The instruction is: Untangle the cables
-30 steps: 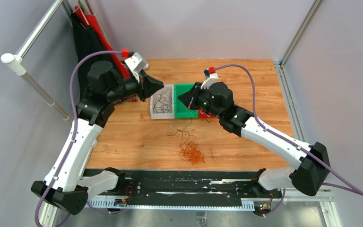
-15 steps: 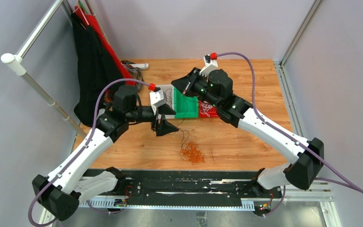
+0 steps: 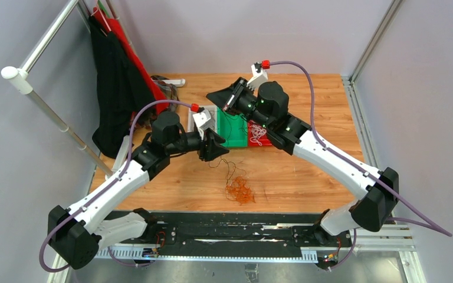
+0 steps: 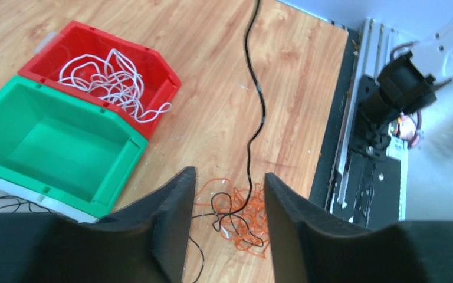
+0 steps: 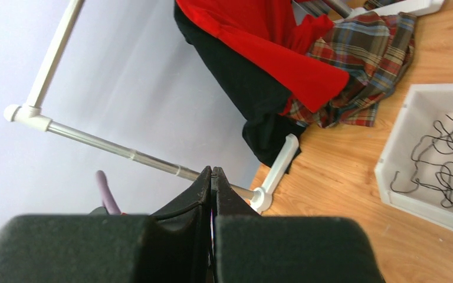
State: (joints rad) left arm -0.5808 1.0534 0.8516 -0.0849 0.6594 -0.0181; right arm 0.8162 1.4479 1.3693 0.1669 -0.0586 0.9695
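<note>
Find the cable tangle (image 4: 242, 227), mostly orange with black loops through it, on the table (image 4: 212, 76) close to the front rail and in front of the left gripper (image 4: 228, 191). Read that gripper's fingers as spread, gripping nothing, poised behind the heap. Follow the black strand (image 4: 253, 130) up from the heap and out of the top of the left wrist view; treat its upper end as unseen. Read the right gripper (image 5: 212, 177) as raised above the bins, fingers pressed flat together. Cannot confirm a pinched strand there from any view.

Note the sorted stock: white strands (image 4: 109, 79) in the red bin (image 4: 164, 106), black strands (image 5: 442, 159) in the white bin (image 5: 404, 127). Judge the green bin (image 4: 118, 177) to be the likely place for orange.

Guard against these faults:

- Lifting the whole heap. Cause: black loops threaded through orange ones, with no anchor on the orange.
- Closing on two colours at once. Cause: wide-spread fingers descending on the mixed centre instead of a single outlying loop.
- Losing the raised strand. Cause: thin wire under tension between flat pads.
- Snagging a bin rim or dragging sorted strands out. Cause: a taut strand sweeping near the red bin.
- Arm contact. Cause: both wrists working close together over the bins.
</note>
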